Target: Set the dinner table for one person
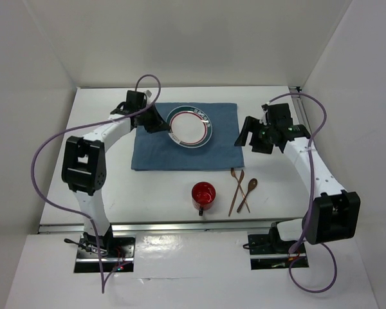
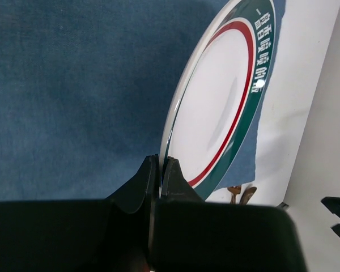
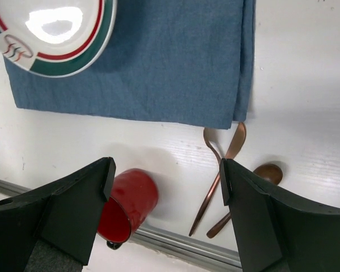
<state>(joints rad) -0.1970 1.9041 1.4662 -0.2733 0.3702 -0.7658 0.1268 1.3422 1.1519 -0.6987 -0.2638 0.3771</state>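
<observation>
Spread flat under the blue mat [image 1: 153, 153] and reaching well past it on every side: white table [image 1: 116, 193]. In the air above the mat, toward its far edge: plate [image 1: 190, 127], rim pinched over the mat's left half by left gripper [image 1: 162, 125], jaws together on it. Just off the mat's right edge, over bare table: right gripper [image 1: 252, 136], jaws wide apart, holding nothing. Off the mat's near edge: red mug [image 1: 202, 195] and, to its right, crossed copper cutlery [image 1: 241, 191].

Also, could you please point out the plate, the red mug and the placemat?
plate [image 1: 190, 127]: top view, its bare white centre.
mug [image 1: 203, 194]: top view, its red body.
placemat [image 1: 153, 152]: top view, bare cloth near its left edge.
</observation>
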